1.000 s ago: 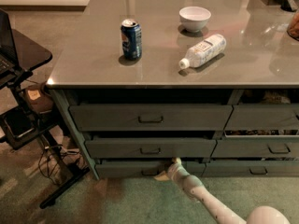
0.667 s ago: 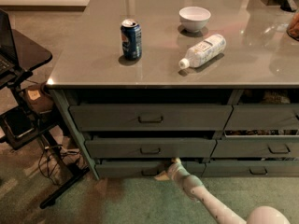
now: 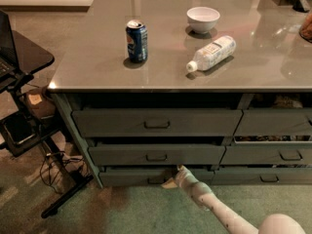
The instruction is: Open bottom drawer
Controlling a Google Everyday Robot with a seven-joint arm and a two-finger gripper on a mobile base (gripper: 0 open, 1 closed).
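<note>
The tool (image 3: 176,175) sat against the middle of the bottom drawer (image 3: 124,177), low beneath the bench (image 3: 87,68); whether it gripped anything could not be told.

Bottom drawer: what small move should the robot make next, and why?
Probably a short, straight outward pull. The gripper is low down at the front of the bottom drawer, right beside its centre pull. The drawer looks barely out, if at all, so drawing the gripper back along the drawer's line should start it sliding open.
</note>
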